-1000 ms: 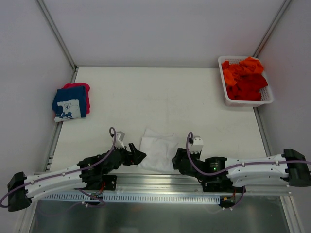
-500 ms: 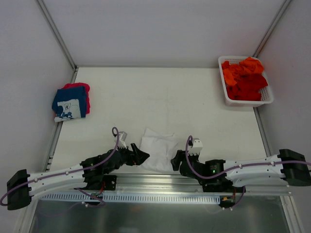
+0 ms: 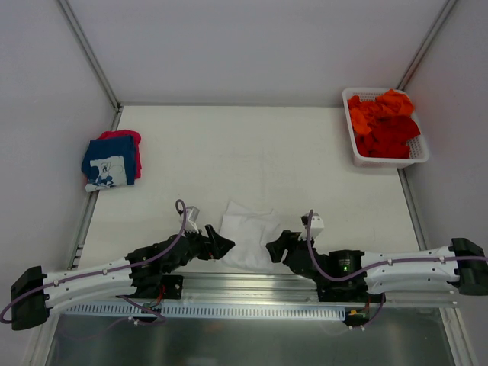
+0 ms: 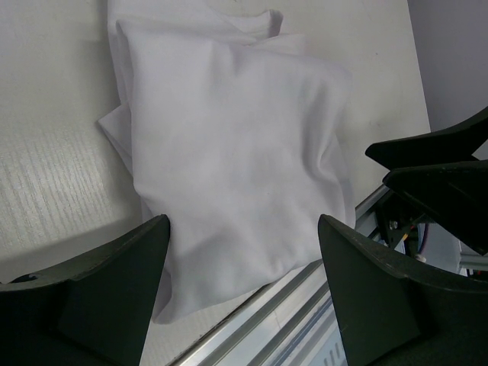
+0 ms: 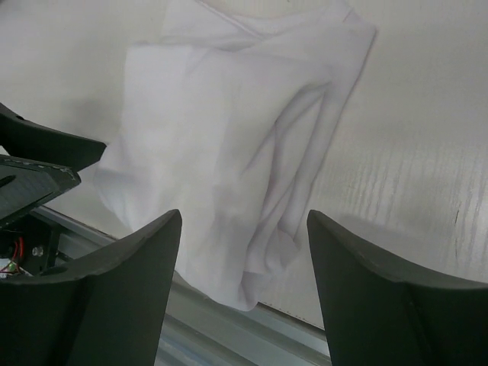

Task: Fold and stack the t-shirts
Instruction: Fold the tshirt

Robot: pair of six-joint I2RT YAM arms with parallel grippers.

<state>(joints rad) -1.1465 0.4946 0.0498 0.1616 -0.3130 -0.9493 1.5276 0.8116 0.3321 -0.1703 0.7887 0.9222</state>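
White tabletop [image 3: 252, 145], lower centre: left tool [image 3: 225, 245] and right tool [image 3: 273, 246] flank the white tee [image 3: 248, 232], jaws apart and empty; best pinch opposite edges evenly.

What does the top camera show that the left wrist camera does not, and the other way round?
Only the top view: the folded navy shirt on a pink-red shirt at the left edge of the table, and the basket of orange and red shirts in the far right corner. Only the left wrist view: the white shirt's creases, and its near edge reaching the metal rail. Both: the folded white shirt with the open left claw and open right claw at its sides.
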